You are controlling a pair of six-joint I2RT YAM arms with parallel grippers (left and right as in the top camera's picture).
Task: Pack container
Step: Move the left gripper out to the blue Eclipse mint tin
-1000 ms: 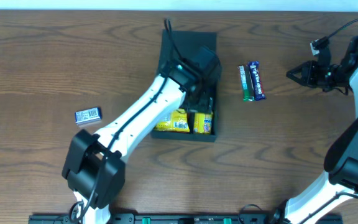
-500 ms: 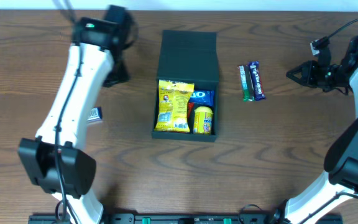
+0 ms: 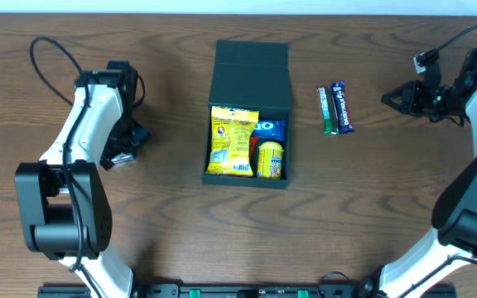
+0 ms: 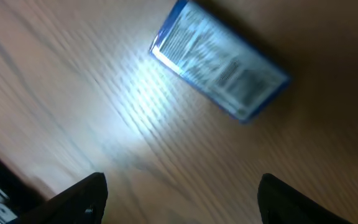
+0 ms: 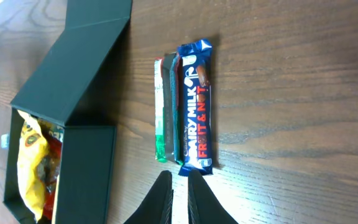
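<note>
Shift since before: left gripper [image 4: 179, 199], spread, now over small blue rectangular packet [image 4: 219, 68], well apart from dark teal matte rectangular box [image 3: 251, 74]. Right gripper [image 5: 180, 193] pressed together, unmoved; brown wooden tabletop [image 3: 180, 232] open around.

Snack packets [image 3: 237, 142] lie in the container [image 3: 250, 73]; two bars [image 3: 336, 108] lie right of it, a small packet [image 4: 219, 68] far left, below my left hand [image 3: 125, 147].

Brown wood-grain table [image 3: 172, 223], evenly lit

Overhead looks straight down; left wrist close, packet [image 4: 219, 71] beyond its claw [image 4: 182, 199]; right wrist and overhead share container [image 5: 73, 78].
</note>
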